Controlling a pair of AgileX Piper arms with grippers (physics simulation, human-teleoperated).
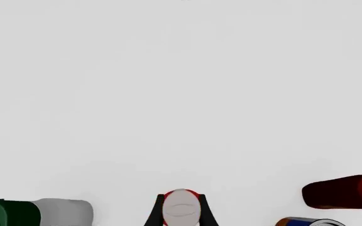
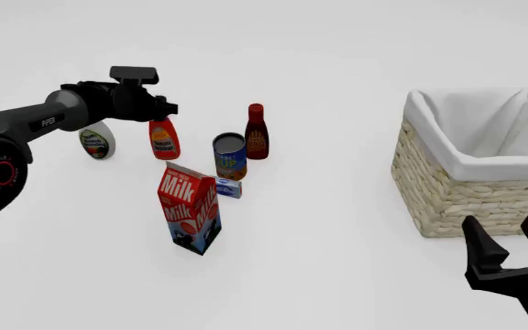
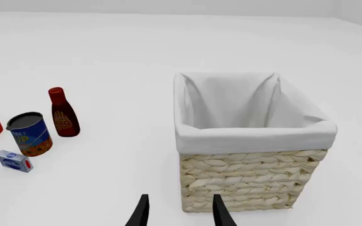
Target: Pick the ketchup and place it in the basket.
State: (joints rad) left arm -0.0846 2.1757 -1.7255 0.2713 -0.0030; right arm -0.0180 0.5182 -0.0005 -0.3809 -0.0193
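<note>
Clearly reads "Milk" on carton [image 2: 190, 208]; left gripper [image 2: 161, 118] pinching ketchup [image 2: 163, 139] cap from above; right gripper [image 2: 511, 242] spread.

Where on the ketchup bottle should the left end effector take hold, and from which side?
Probably the neck just under the cap, from above. The ketchup stands upright with free space around its top, and the left end effector already brackets its whitish cap there; the soup can and maroon bottle crowd its side.
</note>
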